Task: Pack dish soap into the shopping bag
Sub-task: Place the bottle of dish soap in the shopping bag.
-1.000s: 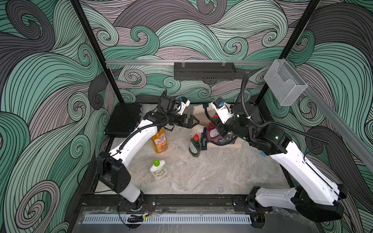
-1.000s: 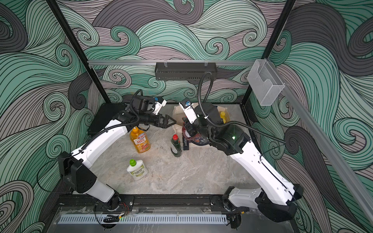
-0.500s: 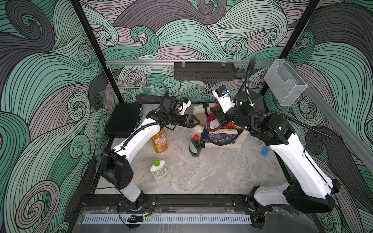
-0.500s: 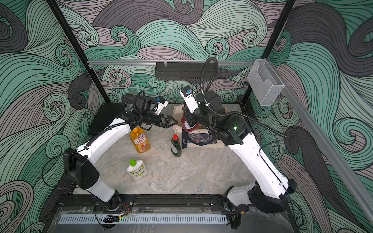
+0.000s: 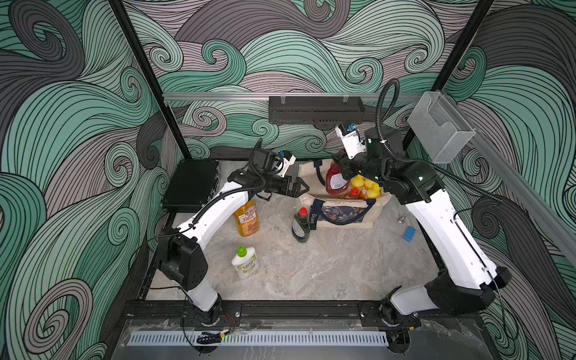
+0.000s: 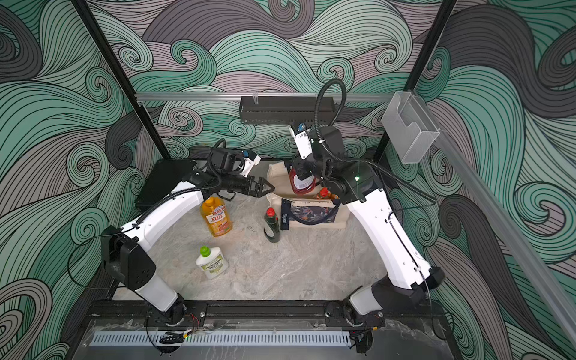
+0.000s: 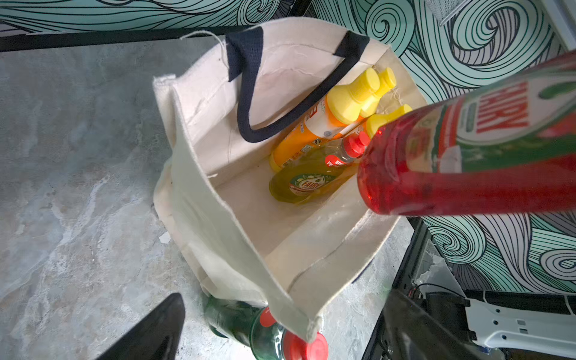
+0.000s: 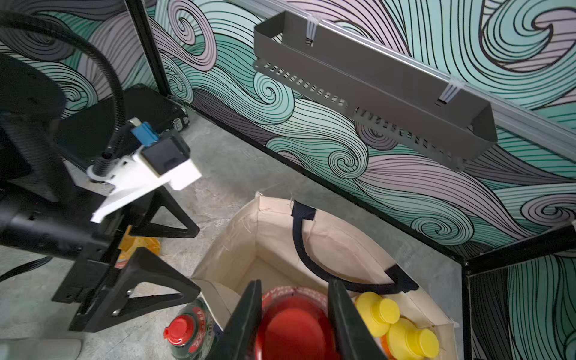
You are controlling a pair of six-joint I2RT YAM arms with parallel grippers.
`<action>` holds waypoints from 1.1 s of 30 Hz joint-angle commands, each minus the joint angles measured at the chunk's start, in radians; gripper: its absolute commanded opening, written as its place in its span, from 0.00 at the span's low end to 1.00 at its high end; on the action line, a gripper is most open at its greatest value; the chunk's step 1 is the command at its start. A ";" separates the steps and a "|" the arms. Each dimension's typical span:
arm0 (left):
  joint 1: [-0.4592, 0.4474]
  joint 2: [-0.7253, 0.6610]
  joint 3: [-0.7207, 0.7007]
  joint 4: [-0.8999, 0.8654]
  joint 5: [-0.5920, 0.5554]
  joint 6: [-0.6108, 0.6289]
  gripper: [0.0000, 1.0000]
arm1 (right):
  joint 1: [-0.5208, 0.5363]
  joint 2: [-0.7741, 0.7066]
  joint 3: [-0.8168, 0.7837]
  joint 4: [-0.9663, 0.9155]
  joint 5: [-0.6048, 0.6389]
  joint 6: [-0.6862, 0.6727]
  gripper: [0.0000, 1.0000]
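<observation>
The cream shopping bag [image 5: 343, 225] [image 6: 314, 226] stands open at the back of the table. My right gripper [image 5: 344, 168] [image 8: 295, 288] is shut on a red dish soap bottle [image 5: 336, 182] [image 7: 467, 156], hanging upright over the bag's mouth. Inside lie yellow-capped orange bottles [image 7: 346, 106] and a yellow-green Fairy bottle [image 7: 311, 177]. My left gripper [image 5: 300, 187] [image 7: 285, 296] is open beside the bag's left rim, holding nothing. A dark green bottle [image 5: 300, 226] stands against the bag's front left corner. An orange bottle [image 5: 247, 218] and a white green-capped bottle [image 5: 244, 263] stand further left.
A black hard case [image 5: 191, 184] lies at the back left. A small blue block [image 5: 409, 233] and a small metal piece [image 5: 402, 219] sit right of the bag. A black shelf [image 5: 314, 109] hangs on the back wall, above the bag.
My right arm has risen and swung back, carrying the red bottle from low at the bag's front to above its mouth. The left gripper has barely moved.
</observation>
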 commanded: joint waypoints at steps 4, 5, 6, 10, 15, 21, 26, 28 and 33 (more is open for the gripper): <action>-0.007 0.021 0.047 0.003 0.009 0.005 0.99 | -0.065 -0.012 -0.043 0.234 -0.047 0.002 0.00; -0.007 0.024 0.052 0.000 0.008 0.003 0.99 | -0.077 -0.005 -0.049 0.248 -0.062 0.006 0.00; -0.007 0.025 0.054 -0.001 0.006 0.004 0.99 | -0.086 0.000 -0.056 0.261 -0.074 0.009 0.00; -0.007 0.024 0.054 -0.008 -0.001 0.014 0.99 | -0.128 0.037 -0.070 0.302 -0.109 0.017 0.00; -0.007 0.028 0.051 -0.015 -0.009 0.032 0.99 | -0.174 0.065 -0.116 0.364 -0.142 0.034 0.00; -0.007 0.036 0.050 -0.011 -0.006 0.029 0.99 | -0.206 0.078 -0.184 0.426 -0.161 0.051 0.00; -0.007 0.034 0.046 -0.010 -0.005 0.032 0.99 | -0.234 0.096 -0.232 0.468 -0.172 0.057 0.00; -0.007 0.035 0.045 -0.010 -0.005 0.033 0.99 | -0.246 0.100 -0.255 0.491 -0.180 0.064 0.00; -0.007 0.034 0.044 -0.008 -0.005 0.027 0.99 | -0.258 0.113 -0.295 0.550 -0.192 0.063 0.00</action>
